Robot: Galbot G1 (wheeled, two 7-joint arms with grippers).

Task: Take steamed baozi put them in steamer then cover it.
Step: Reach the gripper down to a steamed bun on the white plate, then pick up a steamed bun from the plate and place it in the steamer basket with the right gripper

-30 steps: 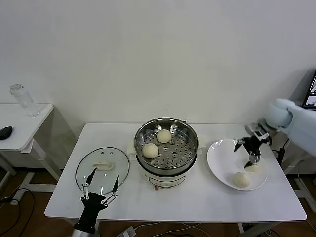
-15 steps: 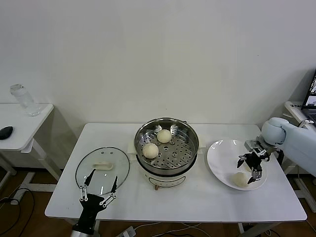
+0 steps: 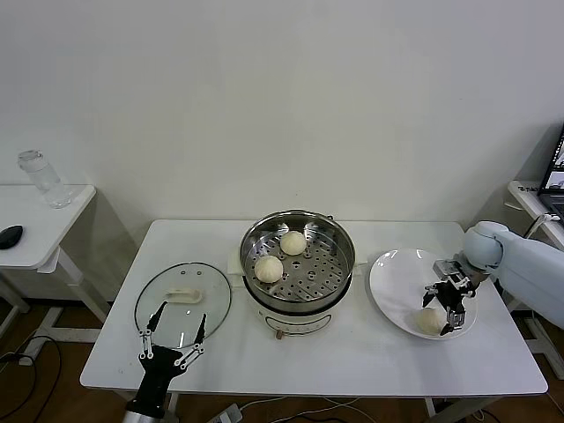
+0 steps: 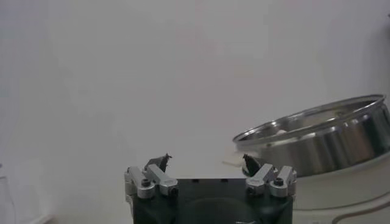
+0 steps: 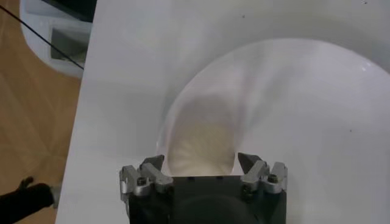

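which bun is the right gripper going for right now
One of the baozi on the white plate: the open right gripper straddles that baozi. Two other baozi sit in the steamer.

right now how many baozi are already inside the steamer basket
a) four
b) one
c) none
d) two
d) Two baozi lie on the perforated floor of the steamer; the right gripper is open around one on the plate.

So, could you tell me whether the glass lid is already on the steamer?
No, the cover lies on the table left of the open steamer.
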